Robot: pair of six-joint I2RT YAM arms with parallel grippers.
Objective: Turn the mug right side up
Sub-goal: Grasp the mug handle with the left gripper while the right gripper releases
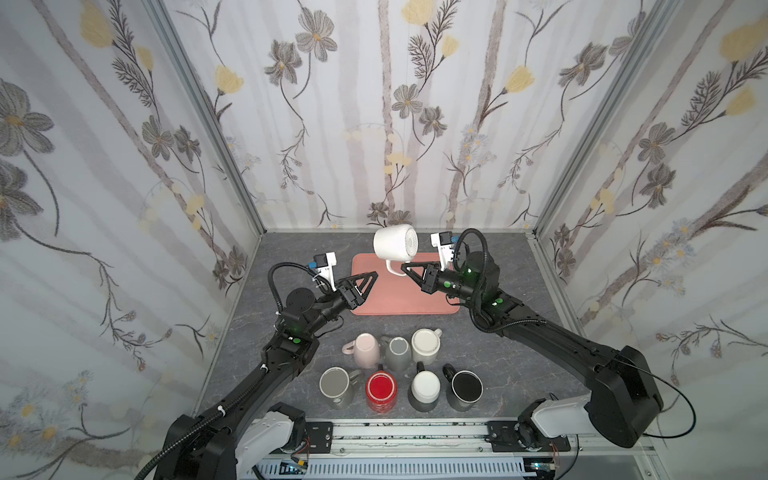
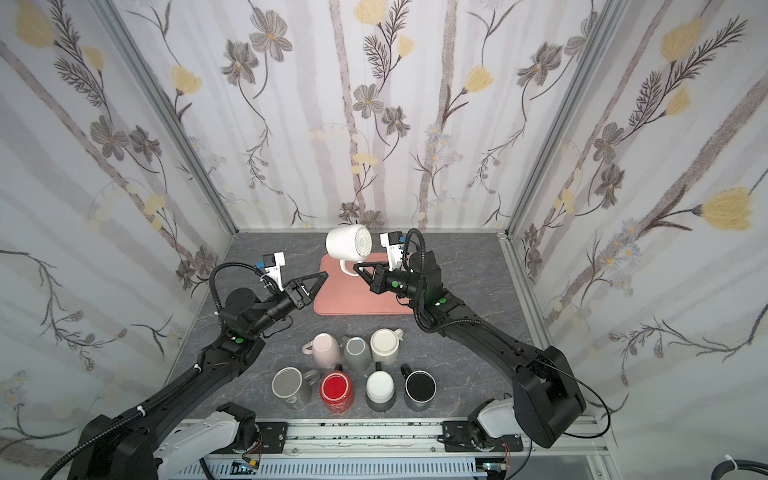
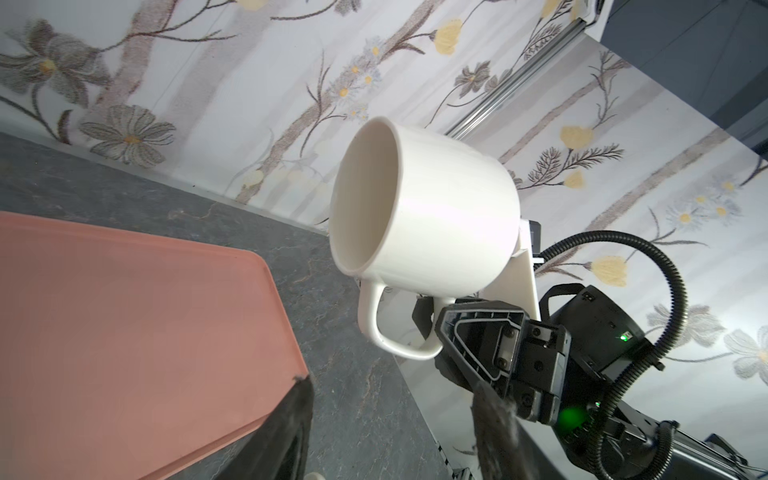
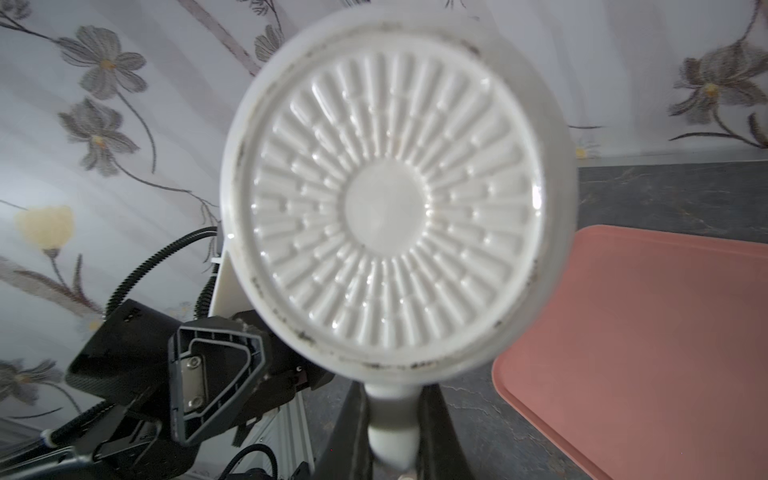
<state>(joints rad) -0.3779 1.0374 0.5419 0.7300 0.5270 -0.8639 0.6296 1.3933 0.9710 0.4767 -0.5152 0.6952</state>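
A white mug (image 1: 392, 245) (image 2: 347, 243) hangs on its side in the air above the far edge of the pink mat (image 1: 374, 301) (image 2: 345, 301). Its ribbed base (image 4: 386, 199) faces the right arm and its mouth (image 3: 365, 199) faces the left arm, with the handle (image 3: 374, 328) pointing down. My right gripper (image 1: 405, 266) (image 4: 392, 432) is shut on the mug's handle. Over the mat's left edge my left gripper (image 1: 374, 276) (image 3: 390, 386) stands open and holds nothing, well apart from the mug.
Several mugs stand in two rows on the grey table in front of the mat, among them a pink one (image 1: 365, 351), a red one (image 1: 381, 388) and a black one (image 1: 466, 386). Flowered walls close in on three sides.
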